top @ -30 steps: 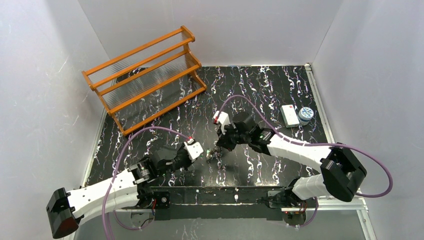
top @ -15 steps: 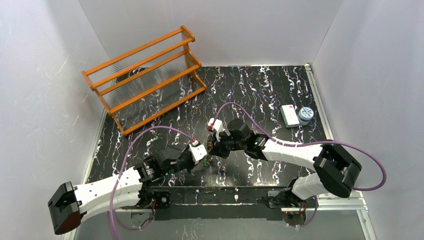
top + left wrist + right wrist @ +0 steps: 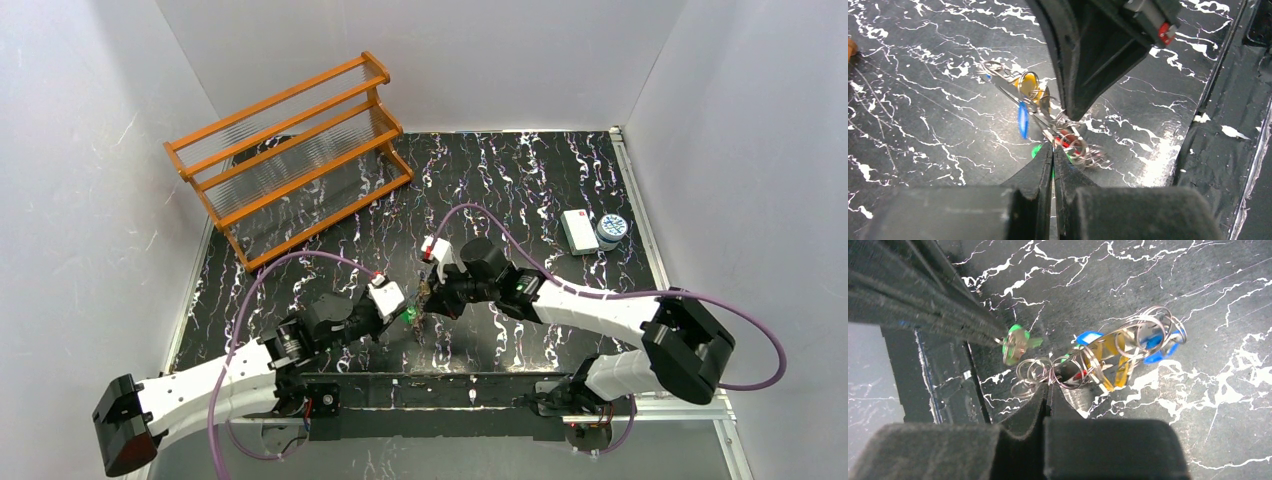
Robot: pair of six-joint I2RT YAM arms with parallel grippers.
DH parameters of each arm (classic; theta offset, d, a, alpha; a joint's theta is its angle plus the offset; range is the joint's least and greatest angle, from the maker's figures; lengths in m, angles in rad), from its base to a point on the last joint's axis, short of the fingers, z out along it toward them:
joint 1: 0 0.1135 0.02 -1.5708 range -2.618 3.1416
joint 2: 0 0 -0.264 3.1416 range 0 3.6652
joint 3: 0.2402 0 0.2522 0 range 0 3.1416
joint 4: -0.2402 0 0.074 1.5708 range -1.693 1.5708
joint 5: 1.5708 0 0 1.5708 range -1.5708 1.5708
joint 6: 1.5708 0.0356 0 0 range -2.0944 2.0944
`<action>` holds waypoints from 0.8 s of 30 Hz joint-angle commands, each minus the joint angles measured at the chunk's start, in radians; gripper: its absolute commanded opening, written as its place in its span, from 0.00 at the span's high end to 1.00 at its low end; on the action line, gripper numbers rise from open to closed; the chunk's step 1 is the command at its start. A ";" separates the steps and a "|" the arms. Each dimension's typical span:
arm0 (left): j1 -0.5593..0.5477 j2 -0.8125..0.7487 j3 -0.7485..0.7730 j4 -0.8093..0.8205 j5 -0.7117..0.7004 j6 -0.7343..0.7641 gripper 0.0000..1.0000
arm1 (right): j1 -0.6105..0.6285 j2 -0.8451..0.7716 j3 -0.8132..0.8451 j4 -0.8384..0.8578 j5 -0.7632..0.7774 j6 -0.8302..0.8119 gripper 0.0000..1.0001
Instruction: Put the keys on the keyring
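The tabletop (image 3: pixel 520 170) is carrying an orange rack (image 3: pixel 290 150) at the back left. A white box (image 3: pixel 578 230) and a round tin (image 3: pixel 611 229) are sitting side by side at the right, their contents hidden. Front-centre, the keys (image 3: pixel 1113 347) are bunching between the arms. The right gripper (image 3: pixel 1048 387) is clenching the keyring (image 3: pixel 1030 368), and the left gripper (image 3: pixel 1053 150) is pinching the green key (image 3: pixel 1015 344), drawn slightly further apart than before.

Black marbled table (image 3: pixel 520 170) carries wooden rack (image 3: pixel 290 150), white box (image 3: pixel 578 230), round tin (image 3: pixel 611 229).
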 commanded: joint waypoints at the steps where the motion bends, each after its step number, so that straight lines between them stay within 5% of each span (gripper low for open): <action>1: 0.003 -0.047 0.038 -0.026 -0.051 -0.025 1.00 | 0.000 -0.061 -0.014 -0.022 -0.015 0.021 0.99; 10: 0.003 -0.067 0.070 -0.076 -0.013 -0.024 1.00 | 0.001 -0.043 -0.030 -0.033 -0.046 0.003 0.99; 24: 0.003 0.114 0.087 0.013 0.136 -0.114 1.00 | 0.001 -0.054 -0.048 -0.026 -0.048 -0.021 0.99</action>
